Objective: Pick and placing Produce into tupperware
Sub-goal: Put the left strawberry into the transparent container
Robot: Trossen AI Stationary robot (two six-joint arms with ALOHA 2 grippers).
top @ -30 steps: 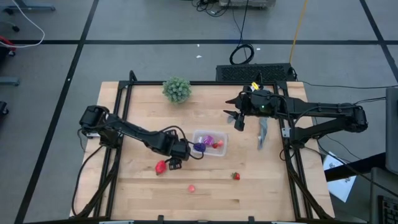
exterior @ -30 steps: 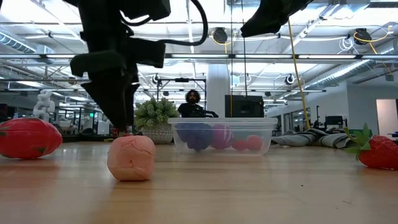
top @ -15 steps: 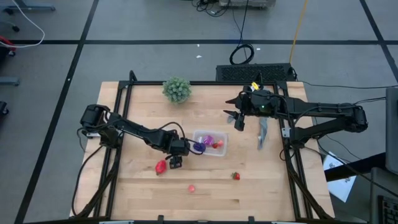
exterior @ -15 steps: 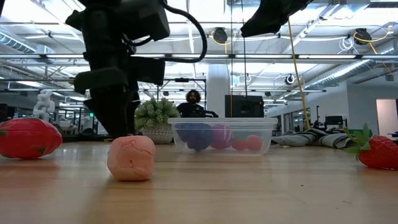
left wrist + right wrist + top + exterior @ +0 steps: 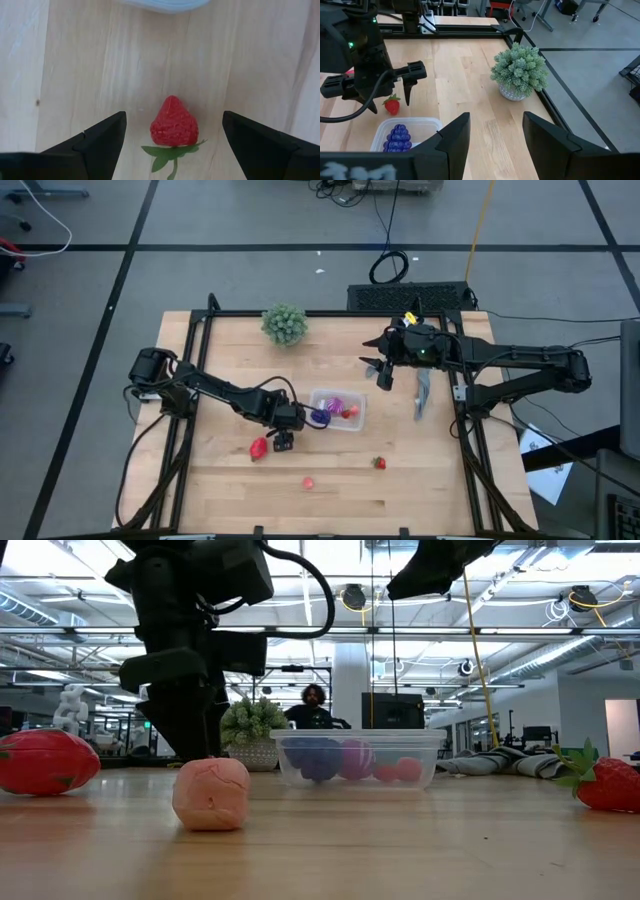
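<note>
From up top I've got the pale wood-plank table (image 5: 330,490) w/ its black metal frame, both dark arms over it. Left arm reaches in from the left edge, and the left gripper (image 5: 283,441) hangs low just beside the tupperware's left end, fingers spread wide w/ nothing between them; in its wrist cam a red strawberry (image 5: 173,122), cone-shaped w/ a dimpled skin and green leaves, lies on the wood between the two dark finger tips, not touched. Right arm waits at the far right, right gripper (image 5: 380,370) held up off the table, its smooth black fingers parted and holding nothing. Bushy green plant (image 5: 285,323) in a small pot stands at the far edge, left of centre, well apart from the rest. A grey cloth (image 5: 422,394) lies crumpled at the right, under the right arm. The tupperware (image 5: 338,411) sits mid-table: clear plastic, rectangular, rounded corners, no lid; inside I see a dark purple bumpy grape cluster (image 5: 320,417), a magenta ball (image 5: 336,404) and small red pieces (image 5: 349,412). Still loose on the table: the strawberry near the left gripper, a smaller red strawberry (image 5: 380,463) near-right of the box, and a pink lumpy piece (image 5: 308,481) at the near side, matte w/ faint creases in the low cam. Low cam also shows a person (image 5: 313,706) standing far off in the room behind.
</note>
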